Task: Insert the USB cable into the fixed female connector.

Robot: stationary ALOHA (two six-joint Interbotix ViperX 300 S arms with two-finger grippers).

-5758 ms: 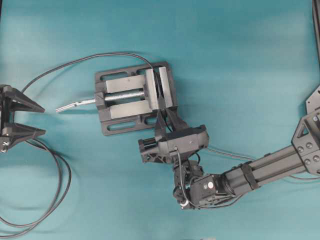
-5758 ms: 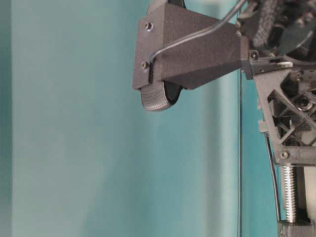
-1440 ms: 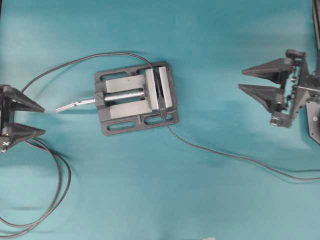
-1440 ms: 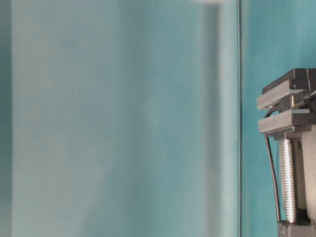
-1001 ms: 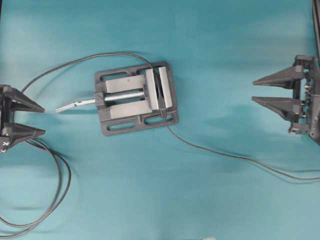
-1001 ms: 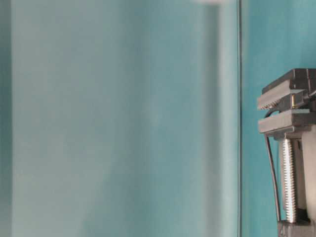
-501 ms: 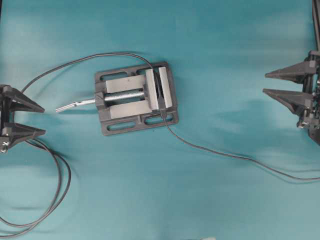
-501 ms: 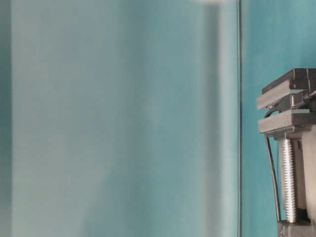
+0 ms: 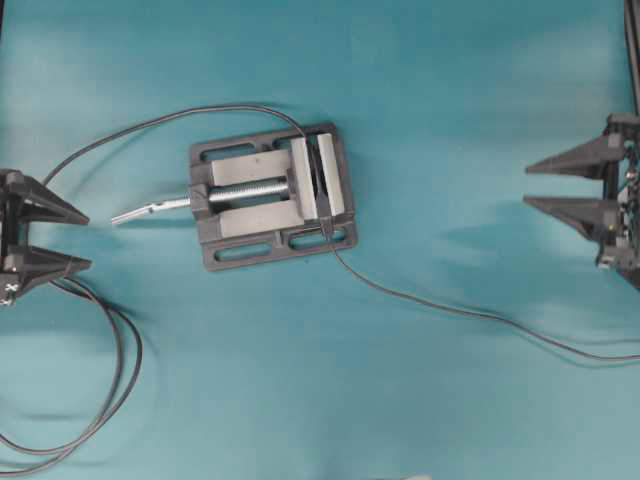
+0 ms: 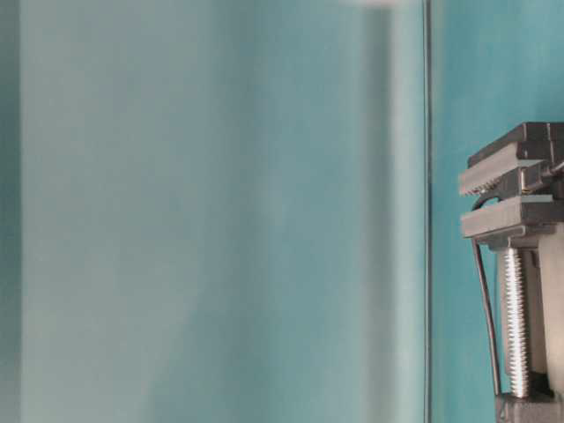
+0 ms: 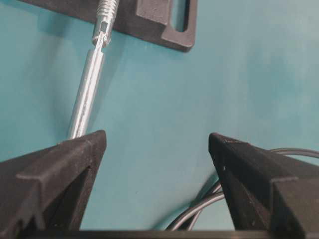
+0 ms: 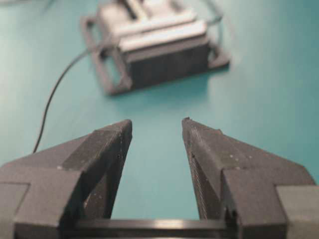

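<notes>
On our teal counter (image 9: 450,100), the grey metal vise (image 9: 272,196) sits centre-left. The left gripper (image 9: 45,238) and right gripper (image 9: 560,186) wait at the edges, both released, empty. The thin dark USB cable (image 9: 450,308) reaches the vise, apparently plugged; we judge only checking remains. The female connector between the vise blocks is hard to see.

No legible text or markings.

Counter (image 9: 450,90) covered in smooth teal-blue cloth, fills whole view. Soft even light, faint shadows. Dark strip along far right edge. No walls seen.
</notes>
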